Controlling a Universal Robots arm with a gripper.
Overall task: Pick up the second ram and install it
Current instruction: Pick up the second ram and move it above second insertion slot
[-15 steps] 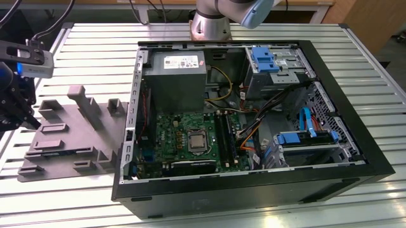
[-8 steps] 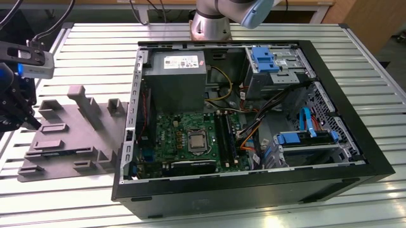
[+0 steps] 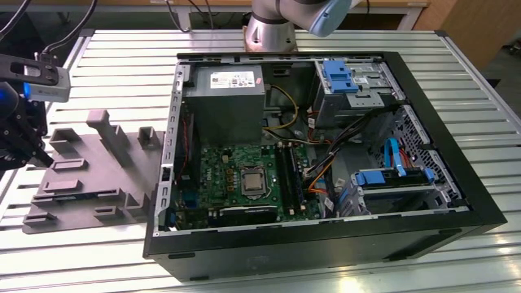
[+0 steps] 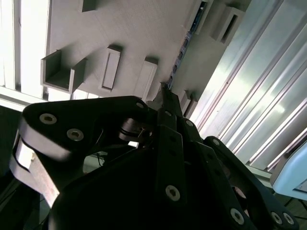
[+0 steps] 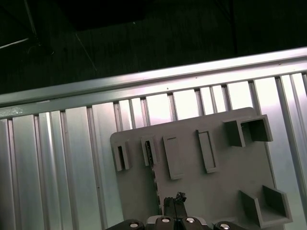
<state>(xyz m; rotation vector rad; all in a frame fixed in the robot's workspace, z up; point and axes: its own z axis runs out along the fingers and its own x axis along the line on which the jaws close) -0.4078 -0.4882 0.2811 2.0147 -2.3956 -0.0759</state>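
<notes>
While the gripper [image 3: 33, 159] hangs over the grey holder tray [image 3: 85, 183], exterior view's far left, I see it shut on nothing. Ram's edge-on.

Grey tray [image 3: 106, 174], black case [image 3: 326, 247], green motherboard [image 3: 216, 168], blue brackets [image 3: 382, 178], ribbed silver table [image 3: 114, 67]

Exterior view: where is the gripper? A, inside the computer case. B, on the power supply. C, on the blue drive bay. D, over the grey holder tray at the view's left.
D: the gripper hangs over the grey holder tray at the exterior view's left, outside the open computer case.
</notes>
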